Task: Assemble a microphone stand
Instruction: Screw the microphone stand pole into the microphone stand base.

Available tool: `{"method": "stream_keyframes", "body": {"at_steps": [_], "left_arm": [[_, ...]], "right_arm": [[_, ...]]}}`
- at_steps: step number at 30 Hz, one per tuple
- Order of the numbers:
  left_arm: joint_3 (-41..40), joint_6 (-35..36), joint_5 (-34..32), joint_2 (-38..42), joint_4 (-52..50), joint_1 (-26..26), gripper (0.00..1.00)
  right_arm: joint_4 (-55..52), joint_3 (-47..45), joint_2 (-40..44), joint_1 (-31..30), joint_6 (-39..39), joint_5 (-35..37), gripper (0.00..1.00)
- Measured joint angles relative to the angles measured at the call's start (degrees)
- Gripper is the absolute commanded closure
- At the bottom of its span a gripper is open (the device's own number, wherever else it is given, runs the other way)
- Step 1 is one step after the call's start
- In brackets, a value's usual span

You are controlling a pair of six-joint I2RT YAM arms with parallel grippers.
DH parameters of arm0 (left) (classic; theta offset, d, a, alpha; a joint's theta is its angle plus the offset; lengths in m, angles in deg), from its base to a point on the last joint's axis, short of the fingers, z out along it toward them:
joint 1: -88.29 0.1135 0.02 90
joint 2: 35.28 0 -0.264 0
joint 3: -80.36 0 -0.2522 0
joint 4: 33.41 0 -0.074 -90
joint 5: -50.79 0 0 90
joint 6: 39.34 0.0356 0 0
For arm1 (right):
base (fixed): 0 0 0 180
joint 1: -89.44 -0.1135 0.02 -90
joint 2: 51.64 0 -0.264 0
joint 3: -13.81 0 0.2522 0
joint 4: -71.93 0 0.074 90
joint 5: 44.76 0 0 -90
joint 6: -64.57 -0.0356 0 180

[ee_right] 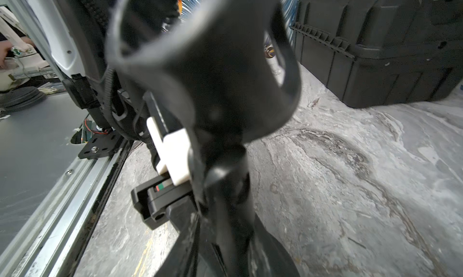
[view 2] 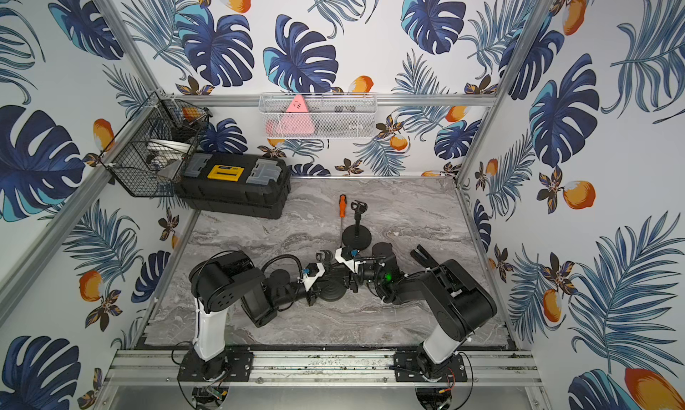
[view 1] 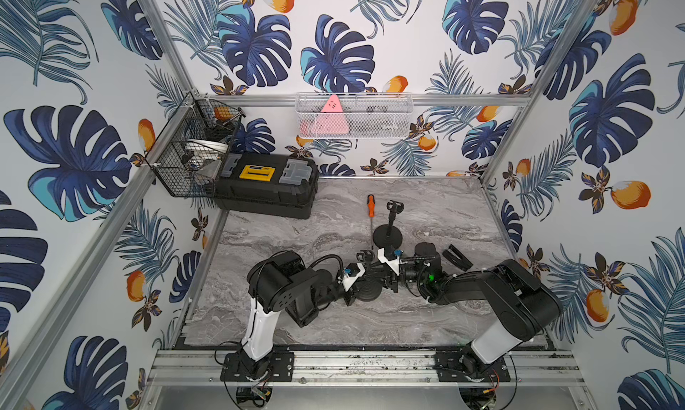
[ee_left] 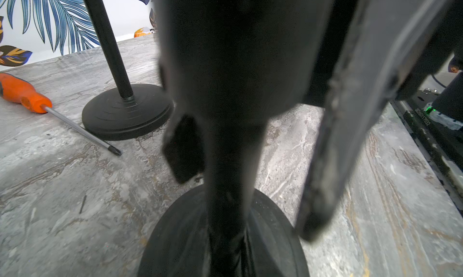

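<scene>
Bracing step: left gripper (view 1: 361,280) is clenching thin black pole (ee_left: 230,150) over round black base (ee_left: 175,238), probably stopping rotation; right gripper (view 1: 383,274) is closing at same pole.

Grey marble veining with brownish streaks across tabletop (view 1: 333,315). White walls (view 1: 370,37) printed with navy and teal leaves plus orange fruit. Black toolbox (view 1: 267,200) at 10 o'clock, yellow latch, grey lid trays. Black wire basket (view 1: 178,167) beside it; white mesh basket (view 1: 389,126) at 12 o'clock, pink triangle (view 1: 330,119) inside. Orange-handled screwdriver (view 1: 370,205) with silver shaft at 12 o'clock on table. Matte black far stand (view 1: 388,237) at 1 o'clock; near stand (view 1: 368,291) at centre all black too. Black loose clip (view 1: 457,258) at 3 o'clock. Left arm (view 1: 281,285) and right arm (view 1: 519,300) black with white lower links; green light (view 1: 431,277) on right one. Silver rail (view 1: 352,367) at 6 o'clock.
</scene>
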Motion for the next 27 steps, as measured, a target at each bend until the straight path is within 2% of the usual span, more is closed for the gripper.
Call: {"method": "stream_keyframes", "body": {"at_steps": [6,10,15,20,23,27], "left_arm": [[0.4,-0.2,0.5,-0.4,0.1,0.0,0.84],[0.4,-1.1,0.5,-0.4,0.1,0.0,0.81],[0.4,-0.7,0.4,-0.4,0.1,0.0,0.75],[0.3,-0.6,-0.7,-0.4,-0.6,-0.2,0.62],[0.0,-0.8,-1.4,-0.1,-0.8,-0.2,0.6],[-0.2,-0.9,-1.9,0.6,-1.0,-0.2,0.6]], "right_arm": [[0.3,0.8,-1.4,0.3,2.1,-0.7,0.81],[2.9,0.7,-2.5,0.3,3.6,-0.5,1.0],[7.0,-1.2,-3.1,0.3,2.8,0.5,1.0],[16.9,-5.2,-4.9,0.1,-0.6,3.0,1.0],[23.6,-7.9,-6.1,-0.5,-3.0,6.3,1.0],[26.6,-9.8,-5.8,-3.1,-4.1,12.7,1.0]]}}
